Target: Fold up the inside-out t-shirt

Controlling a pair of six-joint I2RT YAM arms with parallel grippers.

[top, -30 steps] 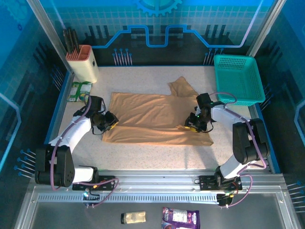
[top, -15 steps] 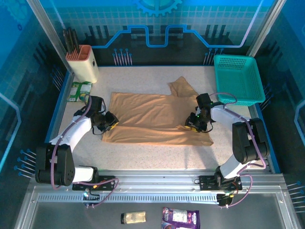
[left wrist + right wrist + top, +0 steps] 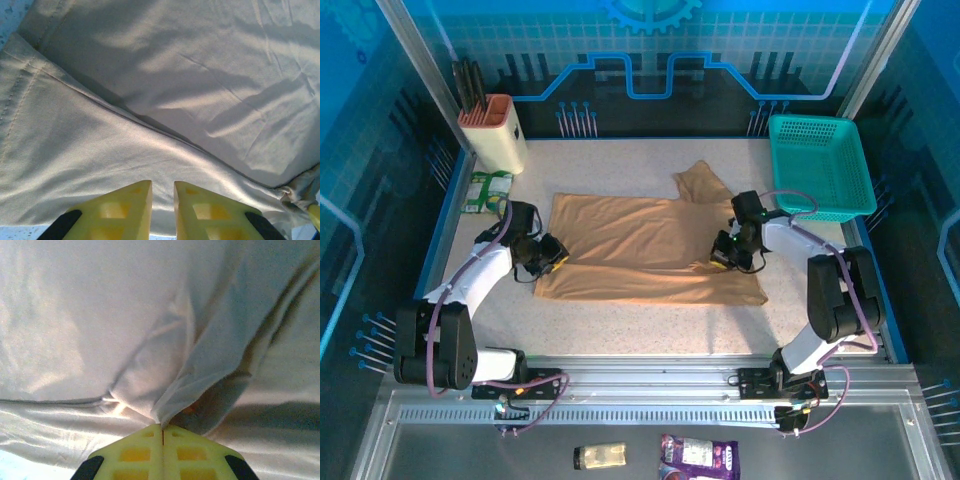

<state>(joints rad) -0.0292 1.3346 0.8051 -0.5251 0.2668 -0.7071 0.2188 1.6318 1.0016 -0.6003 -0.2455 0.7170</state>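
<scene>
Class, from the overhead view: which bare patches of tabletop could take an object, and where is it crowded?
Free: the near strip of table between the t-shirt and the front rail; the far strip between the utensil holder and teal basket. Crowded: both shirt ends, where the left gripper and right gripper sit.

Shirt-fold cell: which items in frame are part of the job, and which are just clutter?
Job: t-shirt; left end effector; right end effector.
Clutter: basket; utensil holder; green packet; purple packet; pale packet.
</scene>
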